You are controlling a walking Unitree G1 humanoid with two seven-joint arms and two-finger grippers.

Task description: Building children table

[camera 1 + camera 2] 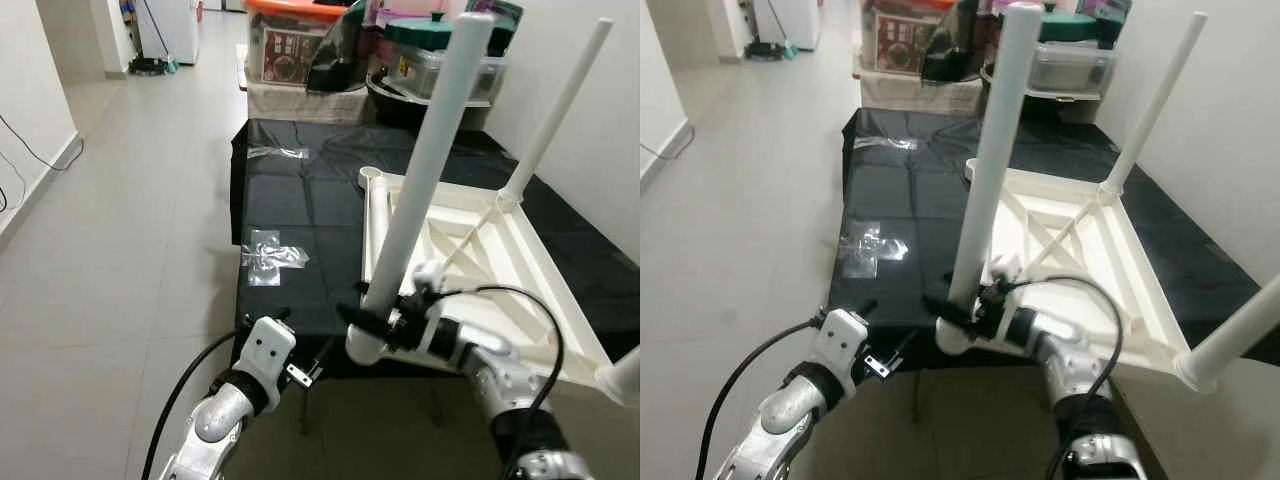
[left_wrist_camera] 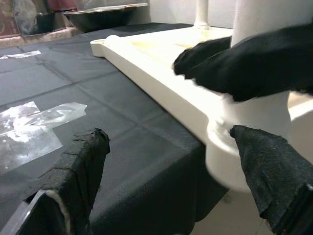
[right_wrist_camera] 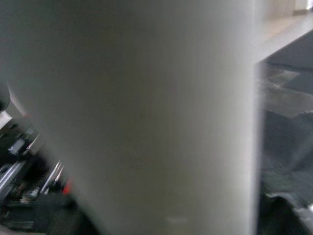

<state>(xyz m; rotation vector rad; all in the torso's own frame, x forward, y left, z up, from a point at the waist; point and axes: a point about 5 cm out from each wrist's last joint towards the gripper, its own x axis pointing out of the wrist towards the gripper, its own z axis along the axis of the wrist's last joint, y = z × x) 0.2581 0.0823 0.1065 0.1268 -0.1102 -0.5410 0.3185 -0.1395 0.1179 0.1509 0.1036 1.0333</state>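
Right gripper (image 1: 372,322) jaws open around the near leg; left gripper (image 1: 312,372) low, jaws apart.

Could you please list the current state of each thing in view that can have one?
White plastic children's table top: upside down on the black cloth.
Near white table leg: standing in its corner socket, tilted, not gripped.
Far white leg: fitted, leaning.
Far-left corner socket: empty.
Right gripper: open around the near leg.
Left gripper: open, holding nothing.
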